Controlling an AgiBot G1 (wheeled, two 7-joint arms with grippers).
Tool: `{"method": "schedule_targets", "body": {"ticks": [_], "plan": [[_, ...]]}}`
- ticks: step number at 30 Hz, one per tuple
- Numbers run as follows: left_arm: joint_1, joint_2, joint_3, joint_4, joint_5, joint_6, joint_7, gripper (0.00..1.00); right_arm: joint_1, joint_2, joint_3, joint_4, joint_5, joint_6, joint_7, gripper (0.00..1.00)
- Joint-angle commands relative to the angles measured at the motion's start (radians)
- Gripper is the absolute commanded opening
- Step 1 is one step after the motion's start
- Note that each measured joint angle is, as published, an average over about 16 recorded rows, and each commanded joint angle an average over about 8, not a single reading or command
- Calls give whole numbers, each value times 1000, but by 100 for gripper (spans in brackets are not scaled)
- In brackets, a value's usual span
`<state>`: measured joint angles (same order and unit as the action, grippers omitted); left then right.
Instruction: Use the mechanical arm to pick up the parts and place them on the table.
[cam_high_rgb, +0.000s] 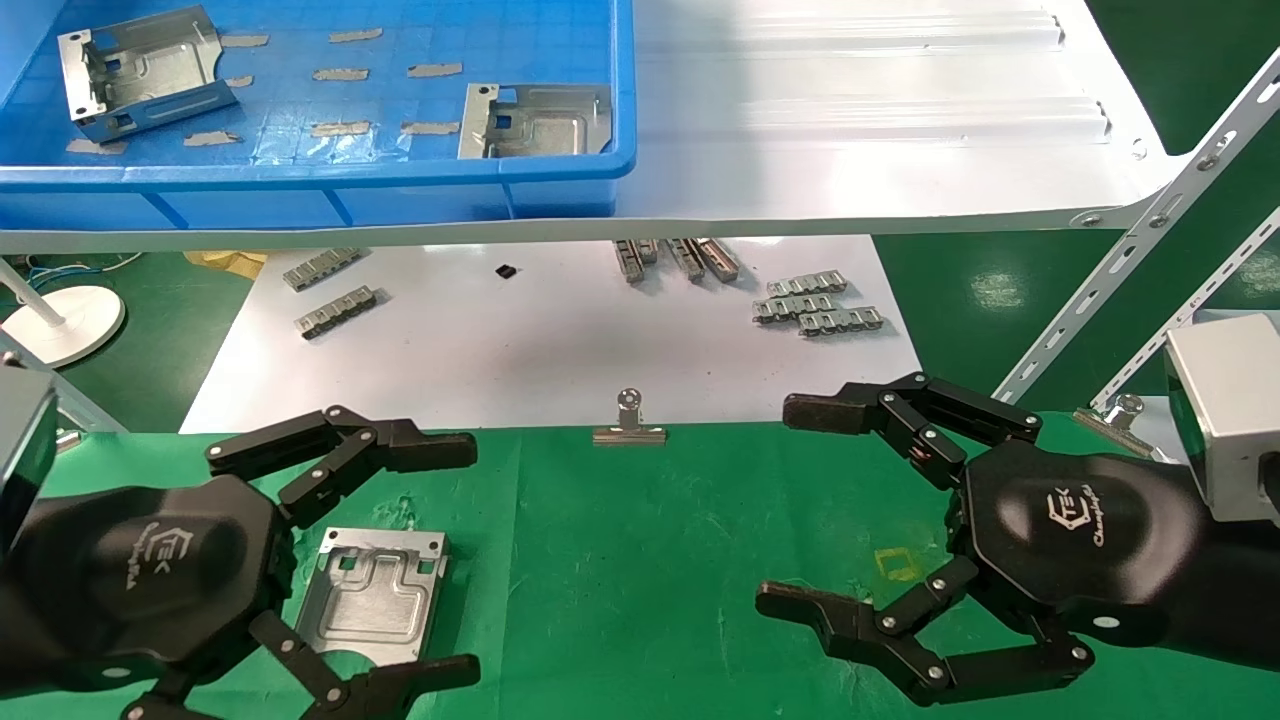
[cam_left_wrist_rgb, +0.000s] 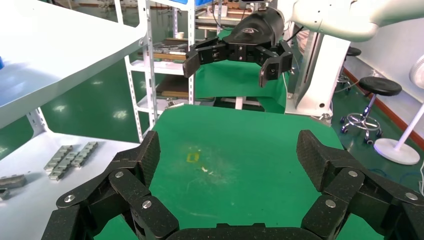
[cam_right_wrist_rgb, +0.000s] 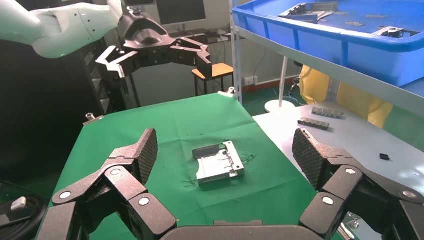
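Your left hand (cam_high_rgb: 375, 570) hangs over the green table (cam_high_rgb: 640, 560) with its fingers spread wide — it grips nothing. One metal part (cam_high_rgb: 372, 594) lies flat on the cloth right under those fingers. Your right hand (cam_high_rgb: 850, 510) hovers well apart from it, fingers wide too and holding nothing. Two more parts (cam_high_rgb: 140, 72) sit in the blue bin (cam_high_rgb: 330, 180) on the shelf above.

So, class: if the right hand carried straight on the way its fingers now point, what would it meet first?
Probably the metal part lying flat on the green table, which sits between the right hand's open fingers in its wrist view; beyond that hangs the left hand. Depth is uncertain.
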<state>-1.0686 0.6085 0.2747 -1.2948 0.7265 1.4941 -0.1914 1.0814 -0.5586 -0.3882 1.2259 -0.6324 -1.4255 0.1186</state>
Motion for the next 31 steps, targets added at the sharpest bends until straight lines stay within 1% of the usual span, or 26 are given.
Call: {"method": "schedule_targets", "body": {"ticks": [1, 31], "plan": [[-1, 1, 1, 3, 1, 0, 1, 100, 0, 0, 0, 0, 0, 0, 0, 100], [-6, 3, 5, 12, 5, 1, 5, 100, 0, 0, 0, 0, 0, 0, 0, 100]]}}
